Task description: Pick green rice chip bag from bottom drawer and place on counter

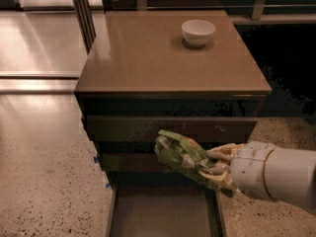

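The green rice chip bag (178,153) hangs before the closed drawer fronts (128,128), above the open bottom drawer (160,215), its right end clamped in the gripper (214,164). The front edge of the counter (148,58) lies higher, with a white bowl (198,32) near the back edge.

You're looking at an indoor spot that reads more as an office or building common area than a home. There is a speckled stone floor (44,181), polished pale flooring (39,43) beyond it, and a dark metal post (81,14) at the back. A standalone drawer cabinet stands there, its glossy brown counter (148,58) bearing a white bowl (198,32). Your gripper (217,167) hangs at lower right, above the open bottom drawer (163,216), jaws clamped on the green rice chip bag (180,154).
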